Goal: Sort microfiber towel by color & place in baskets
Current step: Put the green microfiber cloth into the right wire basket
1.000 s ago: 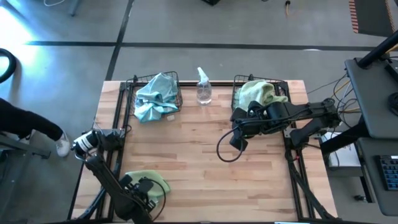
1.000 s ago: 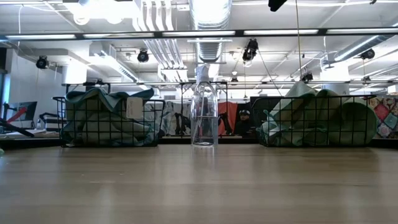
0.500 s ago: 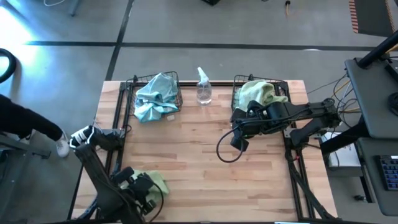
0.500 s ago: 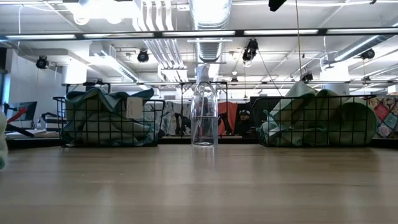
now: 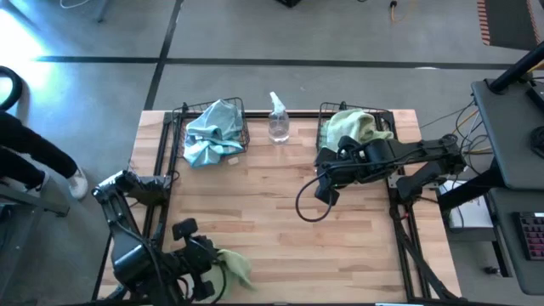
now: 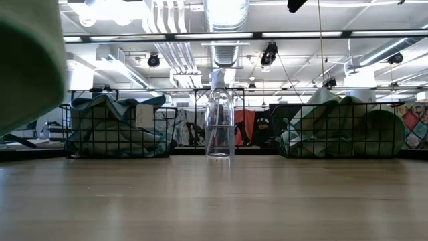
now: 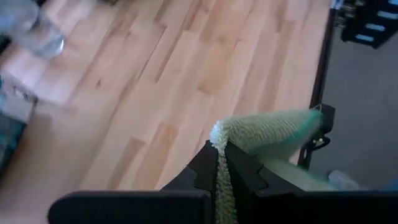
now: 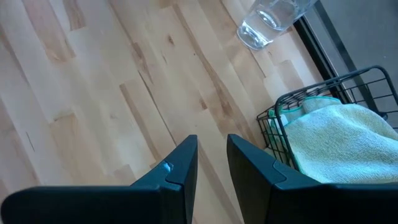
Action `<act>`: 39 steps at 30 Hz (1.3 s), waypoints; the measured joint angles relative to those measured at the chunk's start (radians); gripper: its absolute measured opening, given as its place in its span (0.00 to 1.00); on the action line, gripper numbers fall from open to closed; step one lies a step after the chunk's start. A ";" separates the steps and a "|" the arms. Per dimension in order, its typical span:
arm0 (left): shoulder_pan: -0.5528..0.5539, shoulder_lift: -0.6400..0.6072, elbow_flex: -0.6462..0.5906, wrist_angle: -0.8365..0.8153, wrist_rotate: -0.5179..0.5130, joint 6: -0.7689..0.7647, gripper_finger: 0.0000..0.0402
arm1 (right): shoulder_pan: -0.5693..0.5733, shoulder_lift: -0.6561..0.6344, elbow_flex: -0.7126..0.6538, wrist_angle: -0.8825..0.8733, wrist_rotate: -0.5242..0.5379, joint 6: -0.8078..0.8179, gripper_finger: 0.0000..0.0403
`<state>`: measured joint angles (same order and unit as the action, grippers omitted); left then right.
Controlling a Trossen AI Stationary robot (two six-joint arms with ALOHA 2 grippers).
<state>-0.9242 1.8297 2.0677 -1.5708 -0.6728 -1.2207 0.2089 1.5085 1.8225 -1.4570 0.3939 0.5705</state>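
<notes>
My left gripper (image 5: 210, 262) hovers over the table's near-left part, shut on a pale yellow-green towel (image 5: 235, 266), which fills the upper left corner of the low view as a blur (image 6: 27, 60). My right gripper (image 5: 325, 194) waits open above the table's right half, just in front of the right basket (image 5: 321, 127). That basket holds yellow-green towels (image 5: 348, 126). The left basket (image 5: 245, 119) holds light blue towels (image 5: 211, 132), one hanging over its near rim. Both baskets stand at the far edge. My left gripper pinches the yellow-green towel between its two fingers (image 7: 245, 171); a narrow bunched strip (image 7: 222, 177) runs back between them. The towel's bulk (image 7: 267, 132) bulges out past the fingertips. In the low view it is well above the table top.
A clear spray bottle (image 5: 278, 119) stands between the two baskets, also seen in the low view (image 6: 219, 120) and the right wrist view (image 8: 267, 22). Black frame rails run along both table sides. A person's leg and shoe (image 5: 38, 161) are left of the table.
My left gripper has moved toward the table's right along the near edge and upward, turning as it went. The yellow-green towel, which lay on the near-left table, has come up with it and now shows high in the low view.
</notes>
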 joint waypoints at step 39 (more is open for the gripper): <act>0.338 -0.052 0.288 0.055 -0.266 0.639 0.00 | 0.000 0.000 0.000 0.589 0.079 -0.074 0.20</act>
<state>-0.5861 1.7780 2.3558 -1.5155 -0.9388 -0.5818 0.2092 1.5085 1.8225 -0.8678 0.4725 0.4966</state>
